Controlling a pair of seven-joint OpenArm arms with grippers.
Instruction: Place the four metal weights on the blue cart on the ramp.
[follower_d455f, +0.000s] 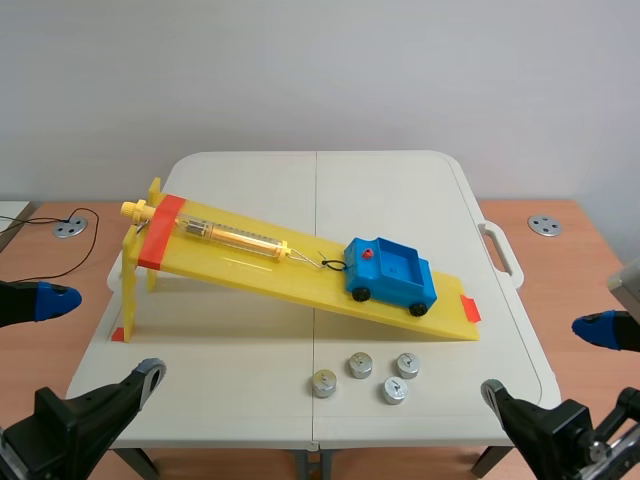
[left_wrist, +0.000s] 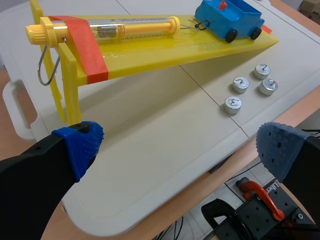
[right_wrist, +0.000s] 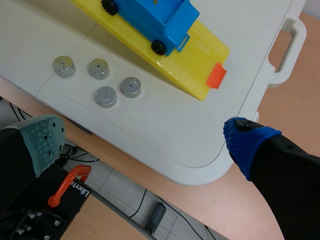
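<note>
The four metal weights (follower_d455f: 360, 365) sit close together on the surface (follower_d455f: 220, 350), with little room between them. The yellow ramp (follower_d455f: 255, 268) stands just behind. The blue cart (follower_d455f: 395, 270) is open on top.

The left gripper (left_wrist: 180, 146) hung spread wide over the near edge of the white folding table (left_wrist: 150, 130), its blue dotted pads (left_wrist: 80, 147) well apart with nothing between them. Ahead of it stood the yellow plastic ramp (left_wrist: 165, 52), carrying a clear tube-shaped spring scale with a yellow cap (left_wrist: 125, 28), linked by a thin hook to the blue toy cart (left_wrist: 230, 17) lower on the slope. Four small round metal weights (left_wrist: 240, 84) sat clustered on the table beside the ramp's low end, apart from the cart.
</note>
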